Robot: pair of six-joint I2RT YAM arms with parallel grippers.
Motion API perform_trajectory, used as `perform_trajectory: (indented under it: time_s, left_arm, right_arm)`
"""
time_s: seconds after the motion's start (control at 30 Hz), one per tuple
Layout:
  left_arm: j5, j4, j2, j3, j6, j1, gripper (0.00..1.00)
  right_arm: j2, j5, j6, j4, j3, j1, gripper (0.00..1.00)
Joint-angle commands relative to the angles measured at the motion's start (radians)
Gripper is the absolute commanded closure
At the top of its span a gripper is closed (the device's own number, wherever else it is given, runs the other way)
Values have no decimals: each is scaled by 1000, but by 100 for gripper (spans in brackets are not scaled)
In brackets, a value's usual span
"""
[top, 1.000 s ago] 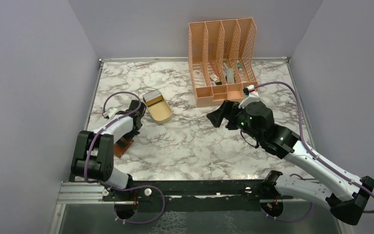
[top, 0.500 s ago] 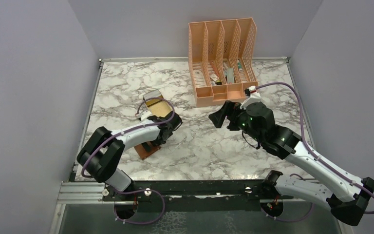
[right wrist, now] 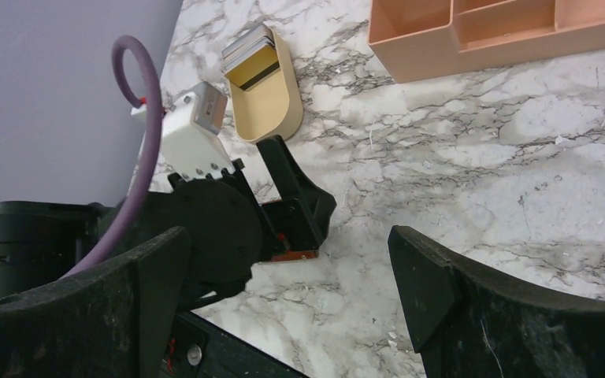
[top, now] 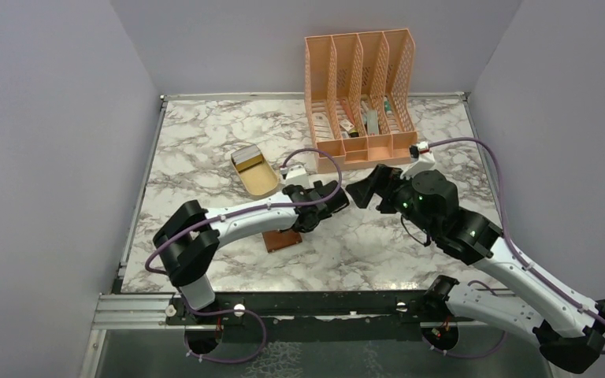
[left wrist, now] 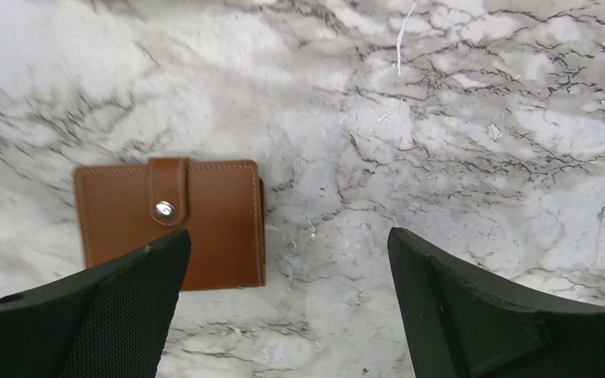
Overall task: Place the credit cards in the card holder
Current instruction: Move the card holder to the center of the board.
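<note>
grippers both open, i confirm: left gripper (left wrist: 287, 236) tilted down near the wallet (left wrist: 205, 213), right gripper (right wrist: 285, 232) facing it.

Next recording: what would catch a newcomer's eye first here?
Two arms meet nose to nose at mid-table, the left gripper and right gripper both open and empty. Just below the left one, a brown wallet lies snapped shut on the marble table. Behind them, the cards sit stacked at the far end of a beige tray, with a tall peach organiser at the back right.
</note>
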Motion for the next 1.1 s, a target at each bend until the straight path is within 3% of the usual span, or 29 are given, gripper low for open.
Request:
perform_trajectory:
  time_s: [0.0,0.1,0.17,0.37,0.5,0.77,0.97,1.07]
  left_arm:
    - [-107,35,-92,24,359,12,2]
    - [-60,95,-143,11,679,17,11]
    - [50,137,-182,-17,890,30,21]
    - [172,147,-236,-49,1210,44,35]
    - [156,146,-218,-59,1300,69,55]
    - [321,163,-132,-128,1406,186,55]
    - [430,187,-80,-159,1468,192,58]
    - [487,207,-77,-180,1473,192,54]
  right_arm:
    - [-27,8,28,-11,-5,-2,1]
    - [-44,1,5,1,-21,-2,3]
    - [-57,12,-5,6,-33,-2,3]
    - [-88,55,1,11,-44,-2,5]
    - [-90,48,0,19,-41,-2,6]
    - [-95,71,0,-15,-28,-2,7]
    - [-106,79,-1,-4,-35,-2,7]
    - [-102,85,-6,-8,-32,-2,8]
